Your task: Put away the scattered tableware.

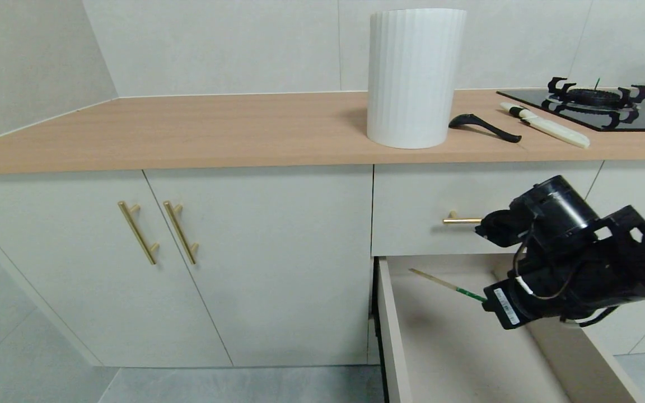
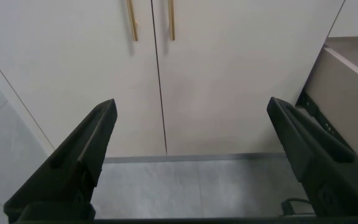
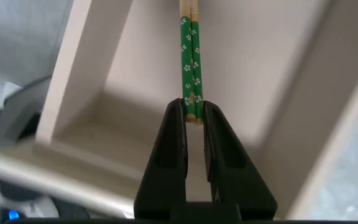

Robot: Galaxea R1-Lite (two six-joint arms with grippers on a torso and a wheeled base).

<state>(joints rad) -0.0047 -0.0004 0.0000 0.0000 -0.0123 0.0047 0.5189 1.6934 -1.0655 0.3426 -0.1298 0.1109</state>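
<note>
At the lower right of the head view, the right hand [image 1: 487, 299] hangs over the open drawer [image 1: 392, 324], closed narrowly on a pair of chopsticks [image 1: 445, 284]. The sticks slant toward the drawer's back left corner, above its pale floor. Their far tips lie close to the left wall, and the closed drawer front above is near the wrist.

The right wrist view adds the grip itself. The two fingers of the right hand [image 3: 193, 112] pinch the green flowered ends of the chopsticks [image 3: 189, 56], with the drawer's wall [image 3: 73, 74] off to one side.

In the left wrist view, the left hand [image 2: 191, 107] is spread wide and holds nothing. It faces the cabinet doors [image 2: 229, 74], with the floor [image 2: 191, 180] beneath it.

On the bench [image 1: 188, 129], at the upper right of the head view, a black spoon [image 1: 482, 127] and a knife [image 1: 546, 126] lie between a white ribbed canister [image 1: 415, 78] and the hob [image 1: 597, 106].
</note>
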